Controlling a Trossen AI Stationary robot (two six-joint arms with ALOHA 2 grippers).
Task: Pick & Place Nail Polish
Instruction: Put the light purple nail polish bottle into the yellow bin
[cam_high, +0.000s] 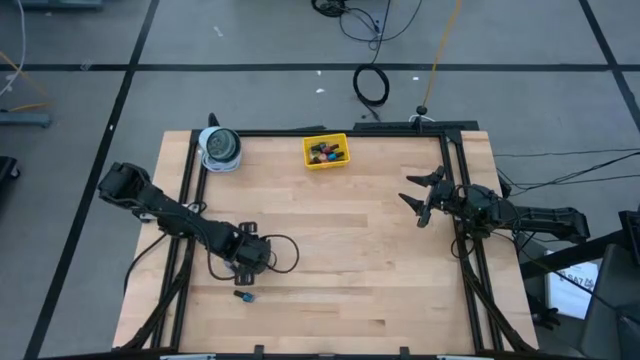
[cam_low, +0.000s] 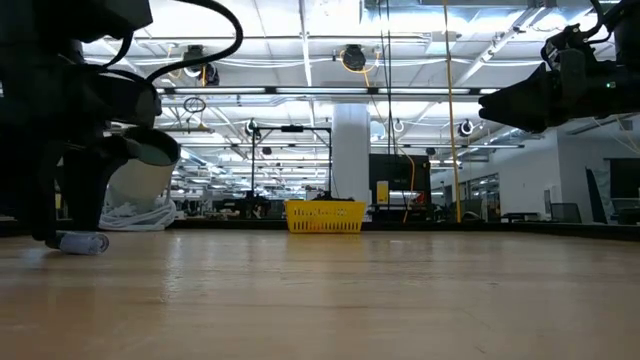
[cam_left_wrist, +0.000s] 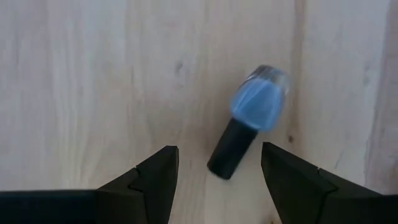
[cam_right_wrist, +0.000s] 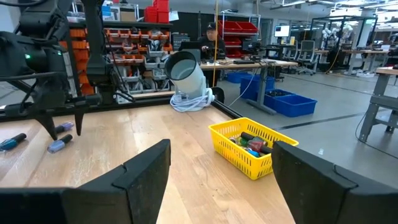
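Observation:
A nail polish bottle (cam_left_wrist: 249, 121) with a blue body and a dark cap lies on its side on the wooden table, near the front left (cam_high: 243, 296); it also shows in the low view (cam_low: 82, 243). My left gripper (cam_left_wrist: 217, 180) is open and points down over it, one fingertip on either side of the cap, touching nothing. Several more bottles lie in the yellow tray (cam_high: 325, 151) at the table's far edge. My right gripper (cam_high: 408, 190) is open and empty, raised above the table's right side; the tray (cam_right_wrist: 252, 146) lies ahead of it.
A round grey-white container stands at the far left, beside the tray. Another small blue thing (cam_right_wrist: 12, 142) lies on the table past my left arm. A black frame (cam_high: 455, 200) runs along the table's edges. Bare wood lies between the arms.

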